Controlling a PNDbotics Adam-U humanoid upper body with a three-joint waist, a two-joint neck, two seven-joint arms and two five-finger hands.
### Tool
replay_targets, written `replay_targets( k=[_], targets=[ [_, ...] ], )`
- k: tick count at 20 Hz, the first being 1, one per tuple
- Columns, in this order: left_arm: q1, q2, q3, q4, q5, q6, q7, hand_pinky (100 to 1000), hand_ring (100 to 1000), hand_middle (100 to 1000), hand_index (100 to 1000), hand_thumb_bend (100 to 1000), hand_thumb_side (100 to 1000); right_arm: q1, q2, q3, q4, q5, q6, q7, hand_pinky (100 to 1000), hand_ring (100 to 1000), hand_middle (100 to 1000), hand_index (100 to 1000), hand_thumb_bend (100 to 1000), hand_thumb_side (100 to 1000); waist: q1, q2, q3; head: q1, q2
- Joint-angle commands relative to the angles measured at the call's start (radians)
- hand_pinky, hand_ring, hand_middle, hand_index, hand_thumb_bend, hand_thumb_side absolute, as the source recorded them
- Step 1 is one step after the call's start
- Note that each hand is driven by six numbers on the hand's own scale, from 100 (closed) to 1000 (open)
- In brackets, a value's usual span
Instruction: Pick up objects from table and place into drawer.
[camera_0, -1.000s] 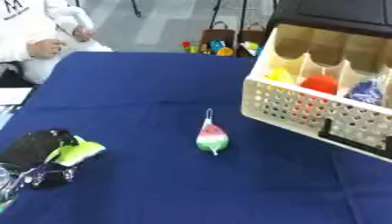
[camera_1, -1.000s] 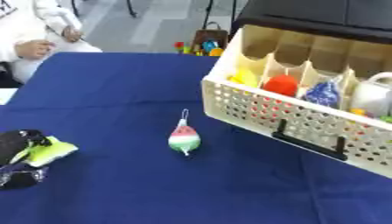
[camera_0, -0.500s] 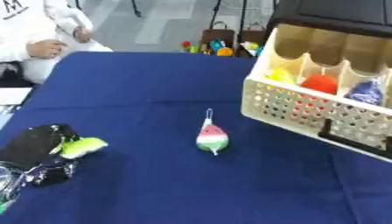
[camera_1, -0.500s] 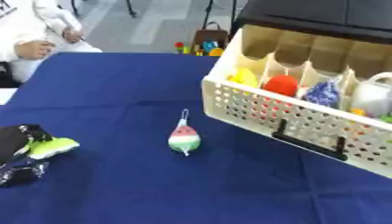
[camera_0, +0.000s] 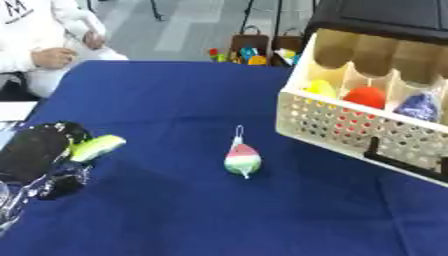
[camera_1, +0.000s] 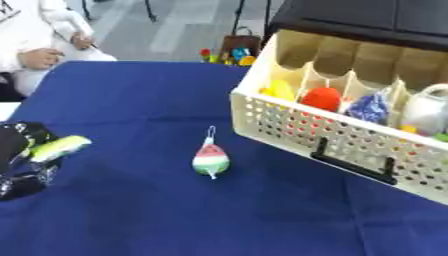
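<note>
My left hand (camera_0: 39, 152) is at the left edge of the blue table (camera_0: 175, 100), black with silver parts, its fingers curled round a yellow-green object (camera_0: 96, 147) that sticks out to the right. A small watermelon-coloured toy (camera_0: 242, 159) with a white loop lies in the middle of the table, well right of that hand. The cream perforated drawer (camera_1: 332, 135) stands pulled out at the right, its compartments holding a yellow thing (camera_1: 280, 90), a red thing (camera_1: 322, 98), a blue thing (camera_1: 371, 108) and a white thing (camera_1: 429, 109). My right hand shows in neither view.
The drawer hangs from a black cabinet (camera_1: 367, 20) at the upper right. A person in white sits past the table's far left corner. Small coloured items (camera_0: 249, 55) lie on the floor beyond the far edge. A white sheet (camera_0: 13, 110) shows at the left edge.
My left hand with the yellow-green object has risen a little. The watermelon toy and drawer have stayed put.
</note>
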Motion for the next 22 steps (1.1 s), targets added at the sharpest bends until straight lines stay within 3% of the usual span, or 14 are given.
replay_targets(
  k=[1, 8, 17, 18, 19, 22],
  targets=[
    [-0.018, 0.032, 0.03, -0.035, 0.006, 0.015, 0.038, 230, 549, 501, 659, 100, 245, -0.007, -0.012, -0.003, -0.009, 0.005, -0.008, -0.013, 598, 598, 619, 732, 100, 651, 0.001, -0.021, 0.002, -0.003, -0.007],
    [-0.075, 0.061, 0.037, -0.038, 0.064, -0.004, 0.113, 221, 544, 487, 658, 100, 251, -0.004, -0.014, -0.004, -0.009, 0.005, -0.007, -0.016, 597, 598, 626, 731, 100, 648, 0.006, -0.03, -0.001, -0.004, 0.0],
    [-0.282, 0.135, -0.019, -0.038, 0.194, -0.121, 0.136, 229, 549, 484, 661, 100, 261, 0.001, -0.024, 0.006, -0.009, -0.006, -0.013, -0.011, 595, 600, 640, 731, 100, 636, 0.018, -0.063, -0.022, -0.014, 0.031],
    [-0.308, 0.138, -0.026, -0.038, 0.21, -0.135, 0.129, 232, 551, 488, 662, 100, 515, 0.002, -0.024, 0.007, -0.009, -0.008, -0.013, -0.009, 595, 600, 640, 731, 100, 668, 0.019, -0.065, -0.023, -0.014, 0.033],
    [-0.334, 0.142, -0.033, -0.038, 0.226, -0.149, 0.121, 231, 551, 485, 662, 100, 261, 0.003, -0.025, 0.008, -0.009, -0.01, -0.013, -0.007, 595, 600, 641, 731, 100, 637, 0.022, -0.068, -0.027, -0.012, 0.036],
    [-0.402, 0.148, -0.049, -0.038, 0.267, -0.176, 0.092, 232, 551, 484, 662, 100, 262, 0.005, -0.026, 0.012, -0.009, -0.015, -0.013, -0.002, 595, 600, 642, 731, 100, 636, 0.028, -0.077, -0.035, -0.008, 0.044]
  ],
)
